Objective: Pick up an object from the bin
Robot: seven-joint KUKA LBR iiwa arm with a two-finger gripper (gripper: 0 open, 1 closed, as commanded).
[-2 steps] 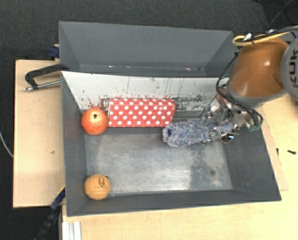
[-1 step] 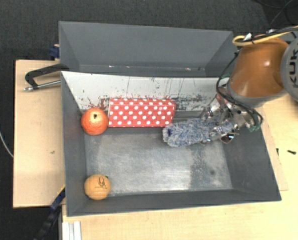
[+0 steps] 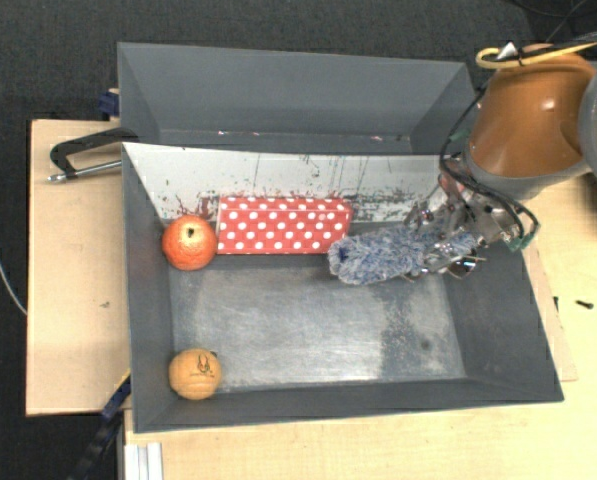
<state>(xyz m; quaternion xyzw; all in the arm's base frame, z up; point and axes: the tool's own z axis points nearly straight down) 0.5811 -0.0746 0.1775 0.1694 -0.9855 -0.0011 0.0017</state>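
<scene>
My gripper (image 3: pixel 440 248) is low at the right side of the bin, against the right end of a grey-blue fuzzy cloth (image 3: pixel 378 257). The cloth lies stretched out near the back wall, and its right end runs in under the fingers. Whether the fingers are closed on it I cannot make out. A red box with white polka dots (image 3: pixel 281 225) lies along the back wall just left of the cloth, its right end touching the cloth.
A red apple (image 3: pixel 189 243) sits at the box's left end by the left wall. A small brown wooden ball (image 3: pixel 195 373) rests in the front left corner. The orange wrist cover hangs over the bin's right rim.
</scene>
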